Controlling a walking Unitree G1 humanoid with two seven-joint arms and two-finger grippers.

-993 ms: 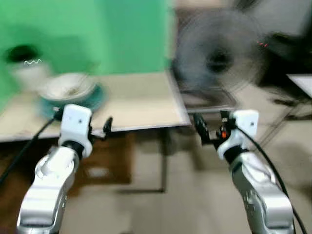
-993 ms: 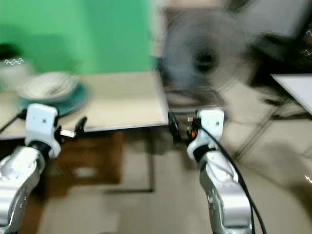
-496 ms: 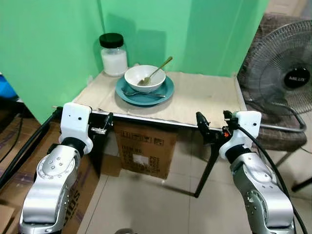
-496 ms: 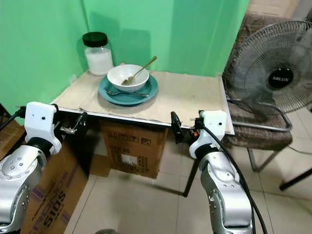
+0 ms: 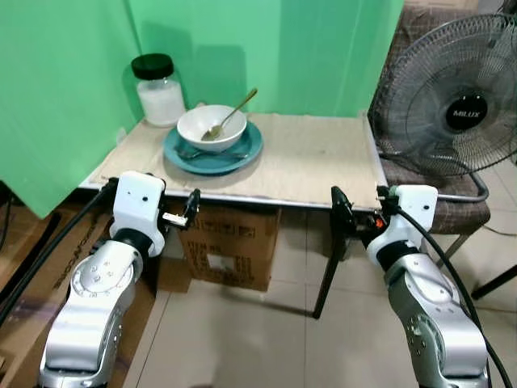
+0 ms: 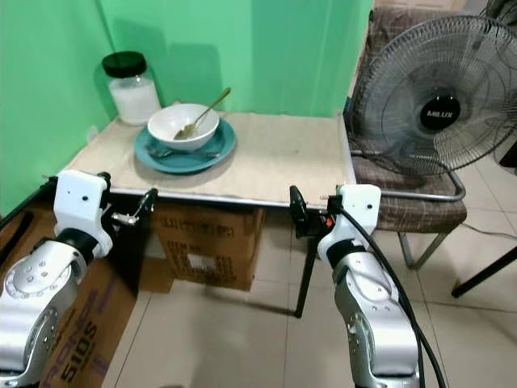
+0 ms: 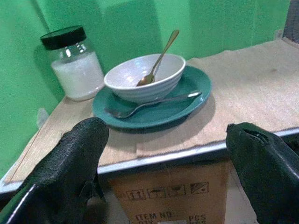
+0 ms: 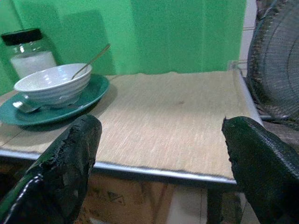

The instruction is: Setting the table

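Here my left tool [image 5: 192, 208] and right tool [image 5: 338, 212] hang spread and empty just short of the desk [image 5: 323, 162] edge. The white bowl [image 5: 212, 127] sits on the teal plate [image 5: 242, 152] near the jar [image 5: 157, 89], a gold spoon [image 5: 230, 114] inside. Likely ceramic: heavy, slick, breakable. I'd pinch the plate's rim.

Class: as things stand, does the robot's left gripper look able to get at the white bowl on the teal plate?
Probably yes. The left gripper hangs before the table's near edge, jaws open, and nothing stands between it and the white bowl on the teal plate.
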